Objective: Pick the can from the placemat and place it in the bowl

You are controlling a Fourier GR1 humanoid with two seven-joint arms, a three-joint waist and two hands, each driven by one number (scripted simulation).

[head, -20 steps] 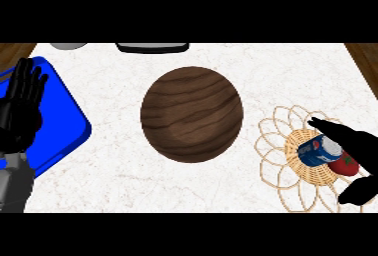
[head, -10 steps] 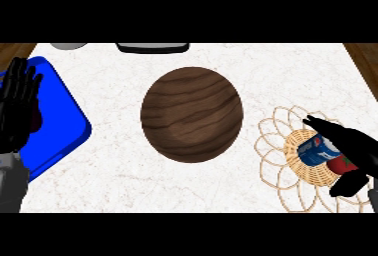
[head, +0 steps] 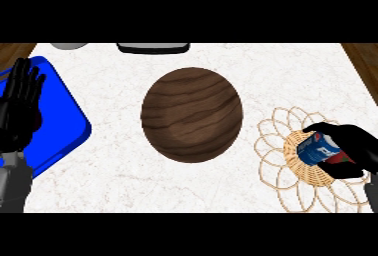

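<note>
Can on placemat, right hand fingers curled round it.

1 can | 1 bowl | 1 placemat | 1 blue tray | 2 hands

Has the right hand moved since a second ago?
Yes. The right hand has closed in leftward round the can, over the woven placemat, toward the wooden bowl.

No wording or number can be read anywhere; the can in the right hand bears a blue, white and red label whose marks are too blurred to make out.
</note>
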